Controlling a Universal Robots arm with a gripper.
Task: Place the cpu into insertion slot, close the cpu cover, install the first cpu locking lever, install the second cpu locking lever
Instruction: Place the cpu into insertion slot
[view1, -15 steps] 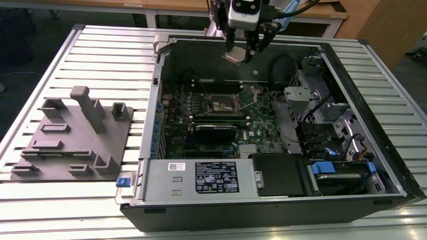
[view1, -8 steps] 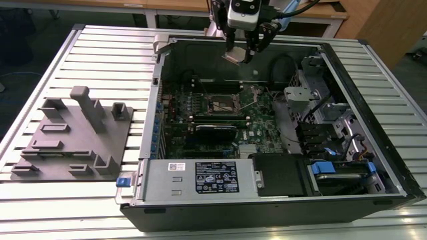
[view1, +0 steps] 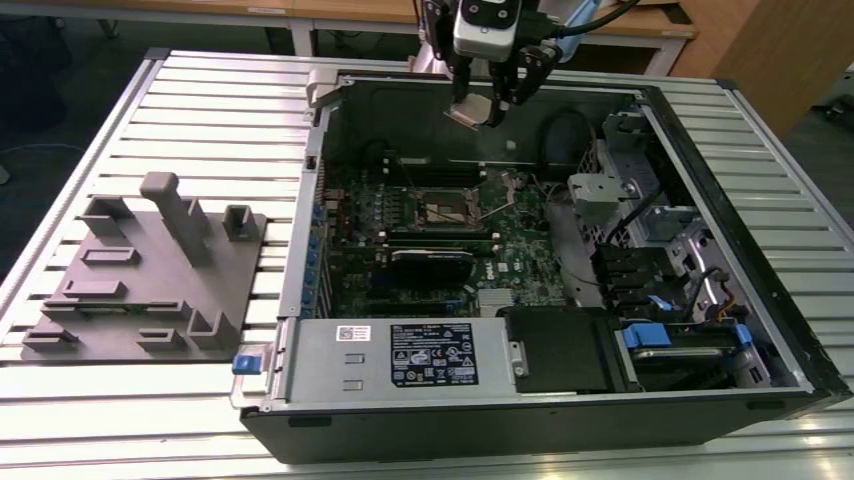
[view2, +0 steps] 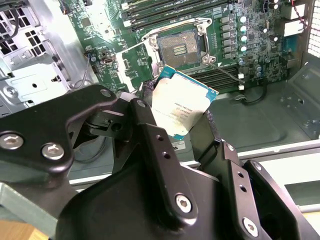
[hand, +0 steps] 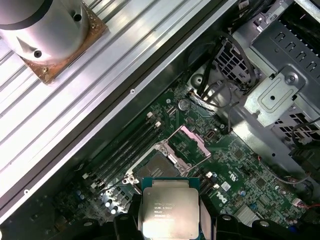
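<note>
Two black fingers (view2: 147, 135) of the claw (view2: 177, 122) pinch the cpu (view2: 181, 110) by opposite edges, holding it tilted and well above the insertion slot (view2: 180, 47), which lies uncovered on the green motherboard (hand: 245, 160). The cpu cover (hand: 192, 140) seems swung open beside the slot, though its hinge is hard to make out. In the first wrist view, the cpu's near edge is cut off by the bottom of the picture.

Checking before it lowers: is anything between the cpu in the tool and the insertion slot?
Nothing visible. The tool holds the cpu in the air over the motherboard; the insertion slot lies bare, its cpu cover tipped up to one side.
</note>
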